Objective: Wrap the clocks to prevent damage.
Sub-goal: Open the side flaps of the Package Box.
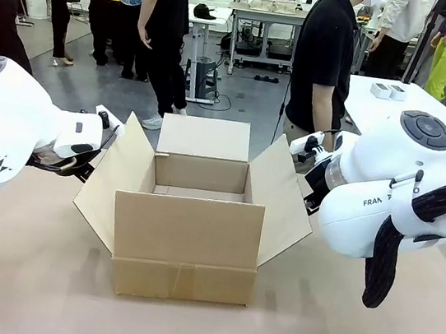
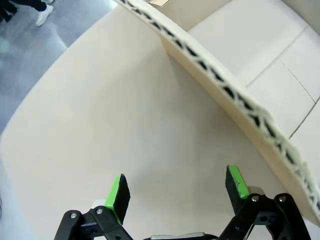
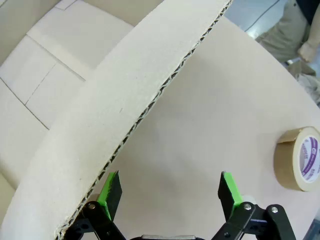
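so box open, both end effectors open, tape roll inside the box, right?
No: the tape roll lies on the table, outside the box, per the right wrist view. Box open, left end effector and right end effector open: correct.

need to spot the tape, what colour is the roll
Tape roll is tan, its core white with purple print; best in the right wrist view.
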